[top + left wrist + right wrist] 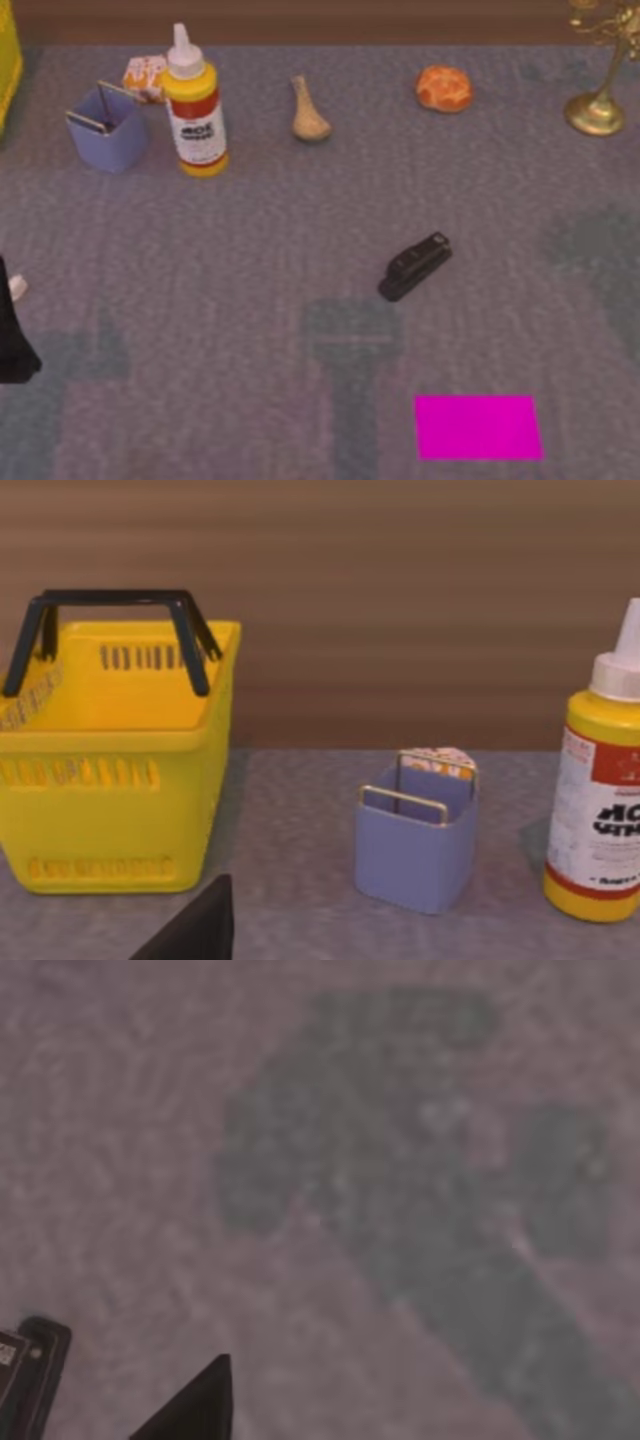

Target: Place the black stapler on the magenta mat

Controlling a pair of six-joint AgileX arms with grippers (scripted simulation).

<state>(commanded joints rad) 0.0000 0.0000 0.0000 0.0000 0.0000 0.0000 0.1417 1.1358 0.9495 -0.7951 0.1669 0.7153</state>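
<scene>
- The small matte black stapler [415,266] lies free on the grey bench [250,260], right of centre, angled; the flat magenta mat [478,427] sits nearer the front edge, a little to the right, apart from it.
- Judged step: the very start, nothing grasped yet. The next move calls for the right arm to come down over the stapler, matching its slant.
- The right end effector [190,1405] shows only a dark tip above the bench, with the stapler's end in the corner of its wrist view (whether its fingers are open or closed, I cannot tell).
- The left end effector [195,930] sits at the left edge, idle; its state is likewise unclear.
- The yellow glue bottle [194,105], lilac square cup [106,130], yellow plastic basket [110,770], tan gourd-like piece [309,112], orange bun [444,88] and brass stand [597,105] line the far side, well clear of the path.
</scene>
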